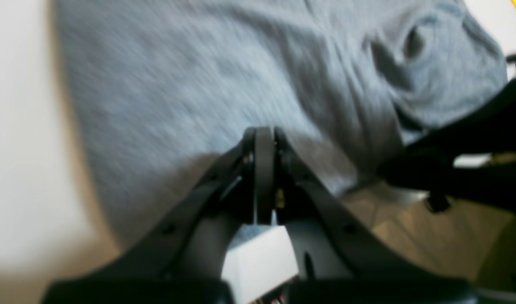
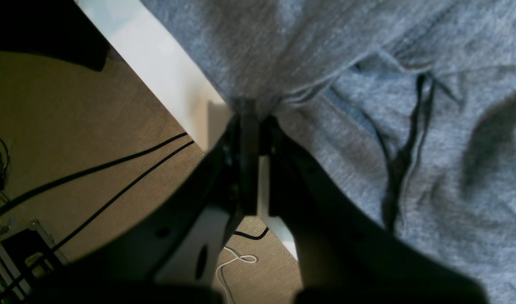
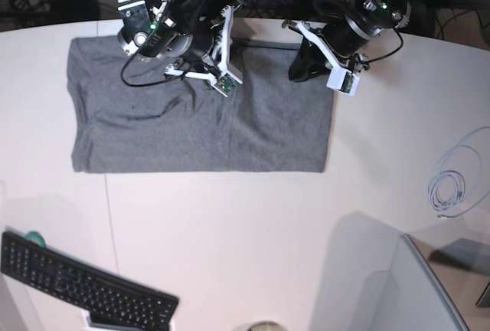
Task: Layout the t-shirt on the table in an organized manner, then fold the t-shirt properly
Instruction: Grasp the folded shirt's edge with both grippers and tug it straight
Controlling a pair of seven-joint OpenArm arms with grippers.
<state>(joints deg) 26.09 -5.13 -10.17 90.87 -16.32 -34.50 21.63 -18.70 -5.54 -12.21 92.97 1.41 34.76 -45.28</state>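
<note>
— T-shirt, heather-grey soft knit (image 3: 199, 132), lies spread on the large smooth white tabletop (image 3: 253, 247), far edge by the arms. Why are both grippers there?

— Left gripper (image 1: 264, 139) is pressed together at the cloth; right gripper (image 2: 248, 110) pinches the hem at the table's rim, probably to fold it forward.

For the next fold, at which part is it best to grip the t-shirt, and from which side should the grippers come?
Probably the two near-edge corners of the t-shirt, coming from above at the front side: that hem lies straight and flat on the table, clear of wrinkles.
</note>
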